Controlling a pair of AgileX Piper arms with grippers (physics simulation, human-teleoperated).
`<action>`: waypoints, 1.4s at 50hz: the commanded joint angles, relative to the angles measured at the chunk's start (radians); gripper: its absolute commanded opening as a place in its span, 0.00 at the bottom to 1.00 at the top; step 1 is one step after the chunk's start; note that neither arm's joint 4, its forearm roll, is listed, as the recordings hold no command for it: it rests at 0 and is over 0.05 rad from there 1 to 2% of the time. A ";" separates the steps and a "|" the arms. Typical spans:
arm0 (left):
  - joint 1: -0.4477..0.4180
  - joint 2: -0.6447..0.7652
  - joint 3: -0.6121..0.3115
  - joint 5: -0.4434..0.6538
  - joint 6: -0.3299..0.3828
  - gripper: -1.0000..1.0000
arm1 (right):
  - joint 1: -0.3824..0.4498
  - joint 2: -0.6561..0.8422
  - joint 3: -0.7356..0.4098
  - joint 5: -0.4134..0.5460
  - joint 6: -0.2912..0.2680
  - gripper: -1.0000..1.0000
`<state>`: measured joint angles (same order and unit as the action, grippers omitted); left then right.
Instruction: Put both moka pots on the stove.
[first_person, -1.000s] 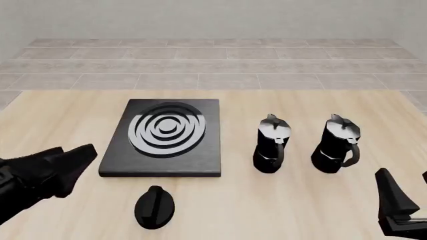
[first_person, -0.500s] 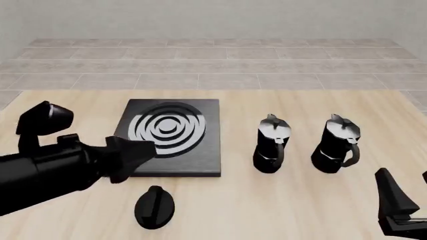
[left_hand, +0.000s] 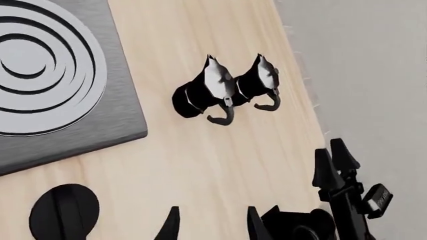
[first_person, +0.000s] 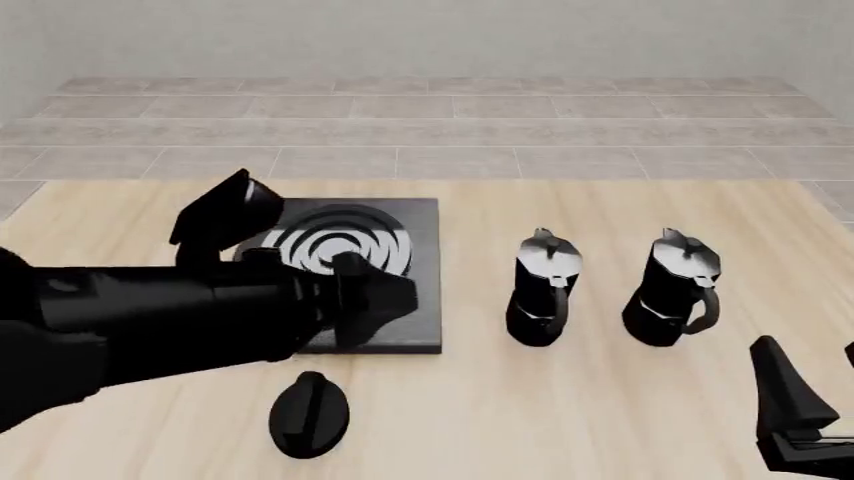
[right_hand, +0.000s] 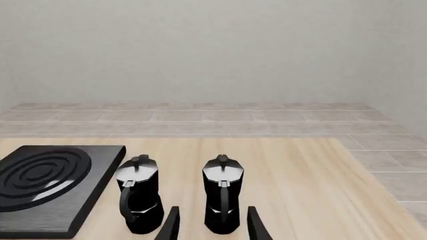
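Two black moka pots with silver lids stand side by side on the wooden table, right of the stove: the left pot and the right pot. The stove is a black slab with silver rings. My left gripper hangs open over the stove's front right part, well short of the left pot. My right gripper is open near the table's front right corner, in front of the right pot, and holds nothing.
A black oval knob lies on the table in front of the stove. The left arm covers the stove's left and front parts in the front view. A tiled floor lies beyond the table's far edge.
The left arm has swung in from the far left and reached right across the stove's front toward the pots. The right gripper, pots, stove and knob have not moved.
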<state>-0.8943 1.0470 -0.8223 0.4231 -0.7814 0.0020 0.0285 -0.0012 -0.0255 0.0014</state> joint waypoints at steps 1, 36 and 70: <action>-0.029 0.105 -0.095 0.012 -0.022 1.00 | -0.001 0.001 0.001 -0.001 0.000 1.00; -0.018 0.357 -0.319 0.033 0.011 1.00 | -0.001 0.000 0.001 -0.001 0.000 1.00; 0.012 0.540 -0.446 -0.044 0.052 1.00 | -0.001 0.000 0.001 -0.001 0.000 1.00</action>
<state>-0.8848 1.5340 -1.2440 0.4089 -0.7361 0.0021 0.0284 -0.0012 -0.0255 0.0014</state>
